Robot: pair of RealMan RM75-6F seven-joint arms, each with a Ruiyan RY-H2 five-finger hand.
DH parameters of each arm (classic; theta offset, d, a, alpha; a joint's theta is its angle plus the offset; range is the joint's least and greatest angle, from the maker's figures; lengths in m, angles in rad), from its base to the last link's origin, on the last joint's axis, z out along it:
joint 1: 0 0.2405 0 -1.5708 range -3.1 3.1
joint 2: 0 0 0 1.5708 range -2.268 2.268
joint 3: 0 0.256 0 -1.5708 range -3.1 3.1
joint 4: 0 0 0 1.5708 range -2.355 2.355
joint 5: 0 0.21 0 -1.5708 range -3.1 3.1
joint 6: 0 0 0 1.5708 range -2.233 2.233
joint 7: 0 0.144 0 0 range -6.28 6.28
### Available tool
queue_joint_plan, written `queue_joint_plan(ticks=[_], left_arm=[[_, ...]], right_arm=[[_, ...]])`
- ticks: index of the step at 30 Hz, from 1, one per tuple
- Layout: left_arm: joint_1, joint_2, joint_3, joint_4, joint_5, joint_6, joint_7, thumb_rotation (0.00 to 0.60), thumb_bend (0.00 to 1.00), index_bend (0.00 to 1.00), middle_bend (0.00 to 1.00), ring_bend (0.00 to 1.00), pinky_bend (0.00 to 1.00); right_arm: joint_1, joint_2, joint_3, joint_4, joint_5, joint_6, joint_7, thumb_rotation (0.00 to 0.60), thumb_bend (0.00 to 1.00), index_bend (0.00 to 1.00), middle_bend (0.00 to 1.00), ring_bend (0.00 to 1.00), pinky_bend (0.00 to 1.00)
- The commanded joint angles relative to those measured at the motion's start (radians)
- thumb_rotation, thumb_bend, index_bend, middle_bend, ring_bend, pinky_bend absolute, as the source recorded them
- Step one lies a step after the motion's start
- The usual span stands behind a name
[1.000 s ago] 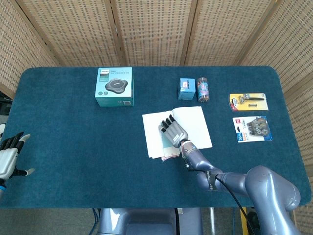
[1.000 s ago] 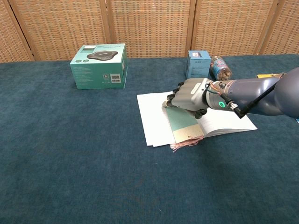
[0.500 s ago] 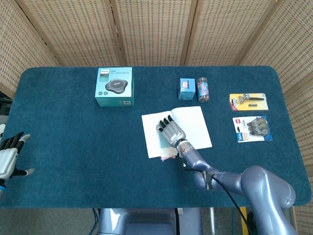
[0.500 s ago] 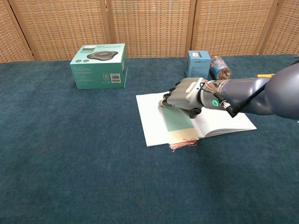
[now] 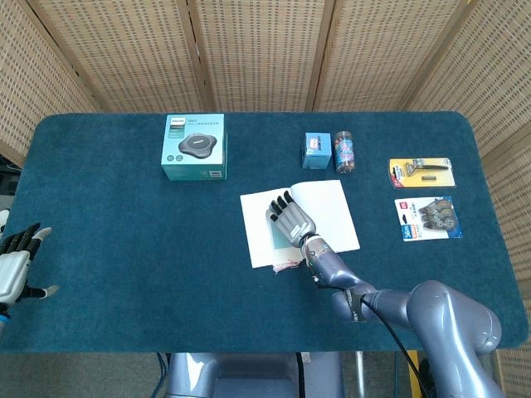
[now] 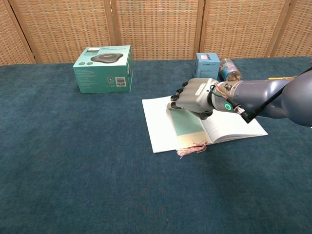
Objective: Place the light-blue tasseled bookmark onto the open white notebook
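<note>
Bookmark [image 6: 187,128] lies flat on the notebook [image 6: 157,126], tassel spilling past the six o'clock edge onto the counter [image 6: 73,170]. We judge it light, thin and slippery; pressing from above suits it better than pinching. Our right hand [image 6: 195,96] rests on its twelve o'clock end, fingers [image 5: 280,202] half curled, holding nothing. Boxes sit well apart; nine o'clock is free.

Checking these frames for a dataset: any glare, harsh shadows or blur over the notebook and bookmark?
Head view: even light, no glare on the notebook, sharp throughout. Chest view: the right hand casts only a soft shadow on the bookmark; its tassel strands stay crisp.
</note>
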Motion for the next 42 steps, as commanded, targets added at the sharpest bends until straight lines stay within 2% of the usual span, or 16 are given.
queue_joint_plan(ticks=[1, 10, 21, 27, 31, 32, 34, 35, 36, 39, 42], left_arm=[[0.000, 0.000, 0.000, 0.000, 0.000, 0.001, 0.000, 0.600, 0.00, 0.00, 0.00, 0.00, 0.00], [0.000, -0.001, 0.000, 0.001, 0.000, -0.001, 0.001, 0.600, 0.00, 0.00, 0.00, 0.00, 0.00], [-0.001, -0.001, 0.001, -0.001, 0.001, 0.000, 0.003, 0.600, 0.00, 0.00, 0.00, 0.00, 0.00], [0.006, 0.003, 0.005, -0.008, 0.016, 0.012, -0.002, 0.600, 0.00, 0.00, 0.00, 0.00, 0.00], [0.013, 0.007, 0.008, -0.012, 0.031, 0.027, -0.013, 0.600, 0.00, 0.00, 0.00, 0.00, 0.00], [0.016, 0.008, 0.009, -0.013, 0.037, 0.031, -0.016, 0.600, 0.00, 0.00, 0.00, 0.00, 0.00], [0.021, 0.011, 0.012, -0.015, 0.050, 0.040, -0.023, 0.600, 0.00, 0.00, 0.00, 0.00, 0.00], [0.024, 0.013, 0.014, -0.017, 0.060, 0.047, -0.028, 0.600, 0.00, 0.00, 0.00, 0.00, 0.00], [0.027, 0.014, 0.016, -0.017, 0.068, 0.053, -0.032, 0.600, 0.00, 0.00, 0.00, 0.00, 0.00], [0.039, 0.016, 0.021, -0.017, 0.097, 0.081, -0.044, 0.600, 0.00, 0.00, 0.00, 0.00, 0.00], [0.052, 0.017, 0.027, -0.016, 0.127, 0.108, -0.056, 0.600, 0.00, 0.00, 0.00, 0.00, 0.00]], right_arm=[[-0.004, 0.004, -0.002, 0.003, -0.015, -0.003, 0.012, 0.600, 1.00, 0.03, 0.05, 0.00, 0.07], [-0.019, 0.030, 0.002, -0.013, -0.096, 0.005, 0.057, 0.600, 1.00, 0.03, 0.06, 0.00, 0.07], [-0.067, 0.083, -0.035, -0.073, -0.238, 0.048, 0.098, 0.600, 1.00, 0.03, 0.06, 0.00, 0.07], [-0.149, 0.199, -0.044, -0.205, -0.413, 0.175, 0.226, 0.600, 1.00, 0.03, 0.06, 0.00, 0.07], [-0.236, 0.294, -0.041, -0.274, -0.544, 0.308, 0.395, 0.600, 0.98, 0.03, 0.06, 0.00, 0.07], [-0.264, 0.318, -0.043, -0.283, -0.581, 0.353, 0.441, 0.600, 0.87, 0.03, 0.05, 0.00, 0.07], [-0.324, 0.360, -0.049, -0.288, -0.653, 0.452, 0.535, 0.600, 0.57, 0.01, 0.02, 0.00, 0.07], [-0.368, 0.382, -0.054, -0.284, -0.692, 0.522, 0.594, 0.600, 0.39, 0.01, 0.01, 0.00, 0.07], [-0.402, 0.397, -0.057, -0.278, -0.716, 0.571, 0.637, 0.600, 0.26, 0.00, 0.00, 0.00, 0.07], [-0.526, 0.441, -0.070, -0.255, -0.761, 0.716, 0.783, 0.600, 0.07, 0.00, 0.00, 0.00, 0.07], [-0.653, 0.457, -0.078, -0.224, -0.759, 0.827, 0.916, 0.600, 0.00, 0.00, 0.00, 0.00, 0.07]])
